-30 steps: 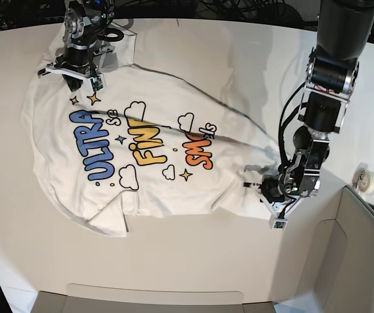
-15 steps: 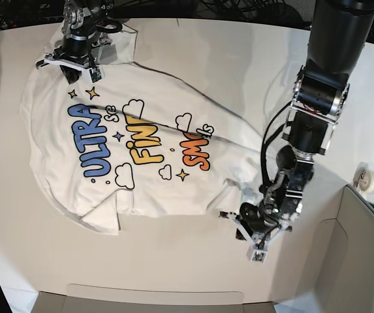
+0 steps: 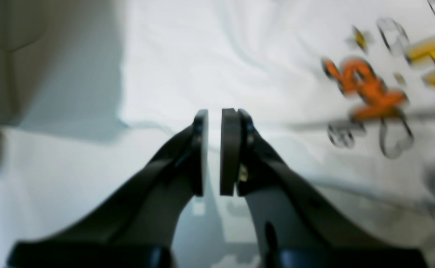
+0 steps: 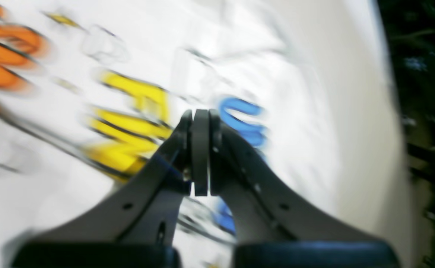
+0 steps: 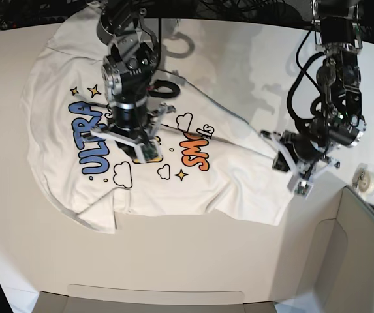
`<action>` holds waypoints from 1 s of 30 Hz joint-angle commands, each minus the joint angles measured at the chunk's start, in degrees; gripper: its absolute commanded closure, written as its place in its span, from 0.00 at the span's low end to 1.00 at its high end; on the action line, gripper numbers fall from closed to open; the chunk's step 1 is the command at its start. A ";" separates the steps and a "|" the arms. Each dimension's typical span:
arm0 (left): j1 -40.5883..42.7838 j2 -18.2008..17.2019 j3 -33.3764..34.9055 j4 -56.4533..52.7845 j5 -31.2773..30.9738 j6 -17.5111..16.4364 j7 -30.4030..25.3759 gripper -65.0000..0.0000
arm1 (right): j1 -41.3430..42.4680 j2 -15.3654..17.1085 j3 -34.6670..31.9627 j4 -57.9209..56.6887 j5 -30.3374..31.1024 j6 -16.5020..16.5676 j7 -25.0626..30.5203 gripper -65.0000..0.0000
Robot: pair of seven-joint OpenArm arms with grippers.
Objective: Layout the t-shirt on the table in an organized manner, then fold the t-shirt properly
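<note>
The white t-shirt [image 5: 56,85] lies print up across the table [image 5: 193,261], rumpled, with a fold at its front left hem. My right gripper [image 5: 134,145] hangs over the middle of the print, by the yellow letters. In the right wrist view my right gripper [image 4: 200,113] is shut with nothing between its pads, above the blurred t-shirt [image 4: 35,186]. My left gripper [image 5: 291,171] is raised over the shirt's right edge. In the left wrist view my left gripper [image 3: 213,111] shows a narrow gap holding nothing, over the t-shirt [image 3: 202,56] near the orange letters.
A small tape roll [image 5: 367,179] sits at the table's right edge. Grey-beige panels [image 5: 363,254] border the front right, and another [image 5: 154,297] runs along the front. Dark cables [image 5: 239,10] hang behind the far edge.
My right gripper left the shirt's far left shoulder and now hovers over the print's middle. My left arm swung from the front right back up; the shirt's right side lies spread wider.
</note>
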 commanded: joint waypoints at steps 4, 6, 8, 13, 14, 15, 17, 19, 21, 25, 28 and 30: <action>7.26 -1.57 -0.99 1.66 0.98 0.20 -4.27 0.92 | 11.66 -1.86 -2.74 -9.82 -0.69 0.37 1.26 1.00; 9.64 -1.48 -0.72 1.66 0.98 0.20 -6.12 0.92 | 17.37 -1.86 -5.99 -16.15 1.77 0.19 2.40 1.00; 11.13 -0.16 -0.63 1.66 0.98 0.20 -6.73 0.92 | 21.77 -1.86 -7.57 -21.42 7.22 0.10 4.60 1.00; 11.66 1.86 -0.63 1.66 1.07 0.20 -7.52 0.92 | 30.65 -1.86 -7.48 -35.49 23.49 0.02 11.02 1.00; 11.66 2.56 -0.55 1.66 1.07 0.20 -8.05 0.92 | 32.06 -1.86 -7.48 -38.48 26.21 -0.07 12.69 1.00; 11.57 3.27 -0.55 1.66 1.07 0.20 -8.67 0.92 | 33.55 -1.86 -7.48 -41.73 29.38 -0.69 14.80 1.00; 9.55 4.32 -0.46 1.40 1.07 0.29 -9.11 0.92 | 36.45 -1.86 -7.75 -48.59 34.21 -2.62 19.28 1.00; 7.26 6.08 -0.46 1.31 1.07 0.29 -9.11 0.92 | 38.56 -1.86 -7.83 -54.12 37.64 -3.15 24.29 1.00; 5.51 7.66 -0.46 1.31 1.07 0.38 -9.02 0.92 | 39.53 -1.86 -7.83 -57.82 39.22 -3.15 27.37 1.00; 1.37 10.56 -0.46 -0.01 1.07 0.46 -8.67 0.92 | 40.67 -1.86 -7.83 -61.16 39.66 -3.15 30.18 1.00; -0.21 11.88 -0.37 -2.65 1.07 0.46 -8.76 0.92 | 40.67 -1.86 -7.83 -61.60 40.45 -3.15 31.94 1.00; -0.47 12.94 0.16 -6.08 1.15 0.46 -9.11 0.92 | 40.50 -1.86 -7.83 -61.95 45.02 -3.15 33.61 1.00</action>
